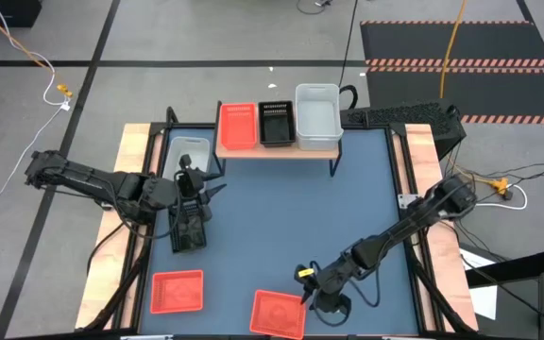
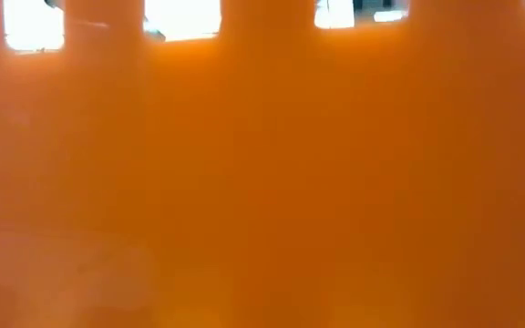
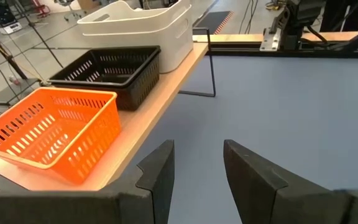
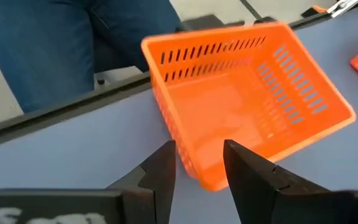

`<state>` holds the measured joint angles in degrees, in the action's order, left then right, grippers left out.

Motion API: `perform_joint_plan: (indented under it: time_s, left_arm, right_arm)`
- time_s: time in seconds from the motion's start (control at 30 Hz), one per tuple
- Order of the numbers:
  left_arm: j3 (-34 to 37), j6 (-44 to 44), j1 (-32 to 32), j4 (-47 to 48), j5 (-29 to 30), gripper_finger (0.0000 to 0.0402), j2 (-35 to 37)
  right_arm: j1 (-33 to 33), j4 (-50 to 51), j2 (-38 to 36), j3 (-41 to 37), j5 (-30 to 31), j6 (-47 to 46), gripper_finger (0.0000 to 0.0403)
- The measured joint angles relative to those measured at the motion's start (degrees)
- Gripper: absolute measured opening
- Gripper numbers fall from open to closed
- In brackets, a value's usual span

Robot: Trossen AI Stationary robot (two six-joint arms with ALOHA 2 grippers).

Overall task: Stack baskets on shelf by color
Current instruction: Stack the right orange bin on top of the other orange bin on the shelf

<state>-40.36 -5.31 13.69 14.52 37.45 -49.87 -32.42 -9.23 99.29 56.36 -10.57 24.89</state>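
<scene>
The shelf [image 1: 277, 149] at the table's far side carries a red-orange basket [image 1: 237, 126], a black basket [image 1: 277, 123] and a white basket [image 1: 317, 115]; all three also show in the left wrist view, red-orange [image 3: 48, 134], black [image 3: 107, 71] and white [image 3: 142, 28]. My left gripper [image 3: 197, 168] is open and empty, in front of the shelf's left end [image 1: 211, 189]. My right gripper [image 4: 197, 168] is open near the table's front edge [image 1: 308, 295]. Its fingers stand on either side of the near corner of a red-orange basket [image 4: 241, 106], which rests on the table [image 1: 279, 313]. My right gripper comes slanting down at the red-orange basket's near corner [image 4: 205, 177], one finger on each side of it. I cannot tell whether the fingers touch the basket. The basket sits on the table.
A second red-orange basket [image 1: 178, 291] lies at the front left. A black basket [image 1: 189, 229] and a white basket [image 1: 185, 151] stand under and beside my left arm. The low view is filled by an orange surface [image 2: 262, 182]. A person in blue trousers [image 4: 73, 37] stands past the near edge.
</scene>
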Motion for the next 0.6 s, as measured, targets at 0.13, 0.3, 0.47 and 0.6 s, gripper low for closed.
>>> perform_joint_plan:
  time_s: [0.13, 0.3, 0.47, 0.6]
  left_arm:
    - [0.0, -0.86, 0.0, 0.33, -0.06, 0.014, 0.0]
    - [0.0, -0.89, 0.0, 0.3, -0.06, 0.014, 0.0]
    - [0.0, -0.89, 0.0, 0.33, -0.06, 0.014, 0.0]
    - [0.0, -0.57, 0.0, 0.34, -0.06, 0.014, -0.02]
  right_arm:
    - [0.02, 0.04, 2.73, 0.04, -0.12, 1.43, 0.0127]
    - [0.06, 0.75, 4.85, 1.32, -1.87, 3.1, 0.0118]
    - [0.95, 0.84, 4.13, 2.3, -3.21, 1.2, 0.0036]
    - [3.25, 1.08, 2.17, 3.77, -6.57, -6.21, 0.0009]
